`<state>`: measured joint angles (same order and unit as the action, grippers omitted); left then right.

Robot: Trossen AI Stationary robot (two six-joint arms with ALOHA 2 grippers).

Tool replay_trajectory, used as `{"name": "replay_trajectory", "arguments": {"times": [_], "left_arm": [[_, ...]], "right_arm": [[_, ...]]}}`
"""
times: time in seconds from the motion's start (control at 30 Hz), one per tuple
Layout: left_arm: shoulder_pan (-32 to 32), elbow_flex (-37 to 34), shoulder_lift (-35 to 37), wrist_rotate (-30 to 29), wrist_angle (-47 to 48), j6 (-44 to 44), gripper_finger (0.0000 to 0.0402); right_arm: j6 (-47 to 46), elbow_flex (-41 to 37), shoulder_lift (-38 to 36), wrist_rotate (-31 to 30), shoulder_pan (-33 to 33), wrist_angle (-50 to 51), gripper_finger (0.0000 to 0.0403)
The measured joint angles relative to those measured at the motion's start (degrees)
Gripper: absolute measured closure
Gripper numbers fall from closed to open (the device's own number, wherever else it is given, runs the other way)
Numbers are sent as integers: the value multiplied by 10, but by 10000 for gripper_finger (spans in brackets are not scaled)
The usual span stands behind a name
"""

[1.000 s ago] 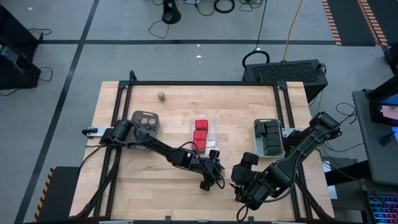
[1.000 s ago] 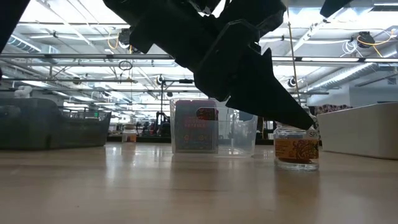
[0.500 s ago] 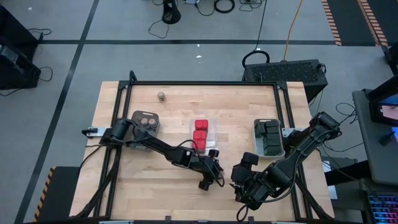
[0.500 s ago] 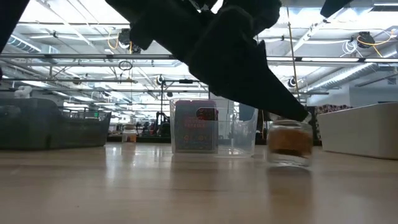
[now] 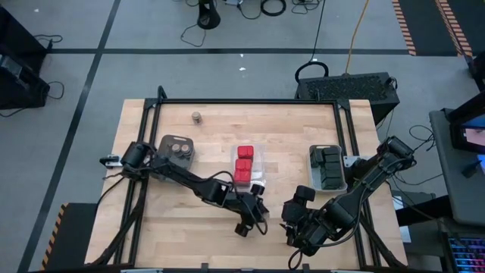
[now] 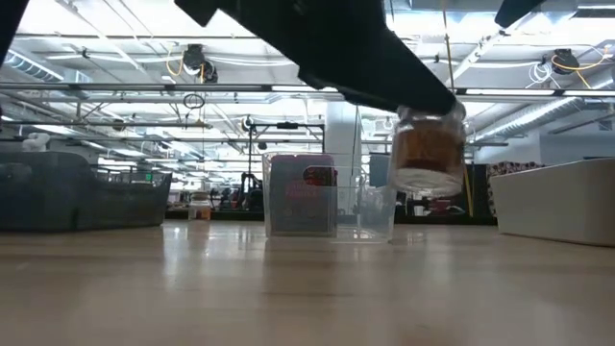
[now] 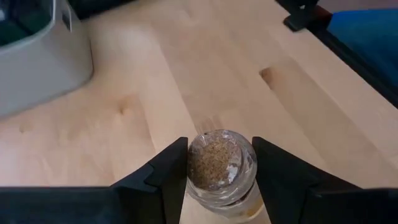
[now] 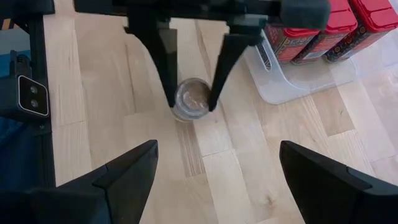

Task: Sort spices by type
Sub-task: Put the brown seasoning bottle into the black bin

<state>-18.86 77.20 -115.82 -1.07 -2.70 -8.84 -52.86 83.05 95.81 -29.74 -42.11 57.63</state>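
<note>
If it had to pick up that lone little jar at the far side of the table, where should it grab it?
Probably around its round sides, coming straight down from above: the small round brownish jar stands upright, alone on the wooden table, with open space all round. The left hand holds a similar clear glass spice jar by its sides.

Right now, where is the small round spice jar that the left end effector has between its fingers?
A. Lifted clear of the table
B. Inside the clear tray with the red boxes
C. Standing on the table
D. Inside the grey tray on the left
A: in the low view the jar hangs above the wooden table, gripped by the left end effector.
</note>
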Motion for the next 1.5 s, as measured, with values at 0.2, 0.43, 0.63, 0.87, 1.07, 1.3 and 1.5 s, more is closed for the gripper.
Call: {"name": "replay_trajectory", "arguments": {"times": [0.2,0.43,0.63,0.87,1.07,1.3,1.5], "left_arm": [[-3,0,45,-24,65,-28,229],[19,-1,181,-64,225,-49,229],[59,-88,347,-137,341,30,229],[73,-271,581,-257,371,164,229],[73,-341,725,-384,471,292,228],[73,-369,766,-396,538,385,228],[73,-412,744,-395,541,448,228]], "right_arm": [[0,0,0,0,0,-1,85],[2,0,0,0,-1,-5,85],[17,0,0,-3,-1,-8,85],[35,0,0,-10,-1,-9,85],[43,0,0,-19,1,-22,85],[43,0,0,-19,2,-26,85],[42,0,0,-19,1,-30,85]]}}
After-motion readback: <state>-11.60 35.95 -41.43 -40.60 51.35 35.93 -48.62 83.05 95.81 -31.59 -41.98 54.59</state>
